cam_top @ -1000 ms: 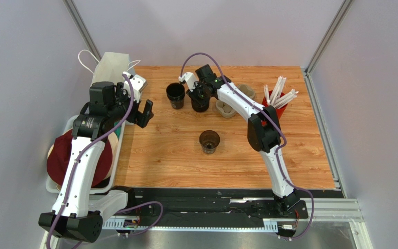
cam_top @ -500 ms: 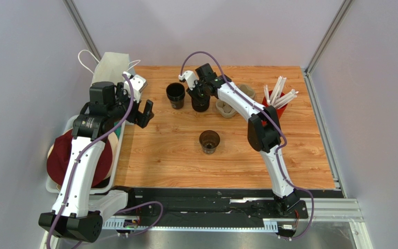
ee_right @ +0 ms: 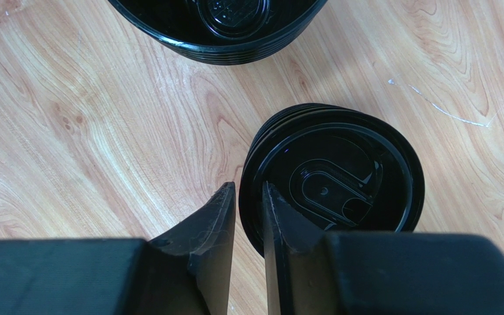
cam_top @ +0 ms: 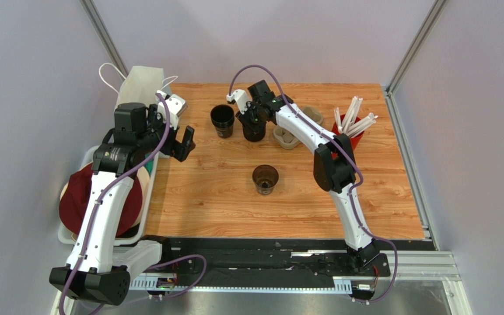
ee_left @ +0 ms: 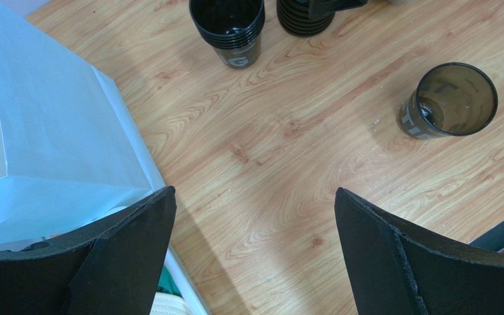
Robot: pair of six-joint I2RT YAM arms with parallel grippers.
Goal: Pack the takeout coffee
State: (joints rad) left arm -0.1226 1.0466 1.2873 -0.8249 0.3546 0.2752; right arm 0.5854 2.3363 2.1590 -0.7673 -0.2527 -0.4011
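The takeout coffee cup [cam_top: 264,178] is small, black and brown inside. It stands open at the table's middle with no lid on it, and shows in the left wrist view [ee_left: 455,98]. My right gripper [cam_top: 249,118] is down on the short stack of black lids [ee_right: 333,177]. Its jaws [ee_right: 248,187] are nearly together, pinching the top lid's left rim, one finger outside and one inside. My left gripper [cam_top: 183,141] hangs open and empty [ee_left: 254,191] over bare wood beside the white paper bag [cam_top: 141,85].
A taller stack of black cups [cam_top: 222,120] stands just left of the lid stack. A pulp cup carrier [cam_top: 294,136] and a red holder of white straws [cam_top: 352,126] sit at the back right. A white bin with a red cap [cam_top: 100,203] lies off the table's left edge.
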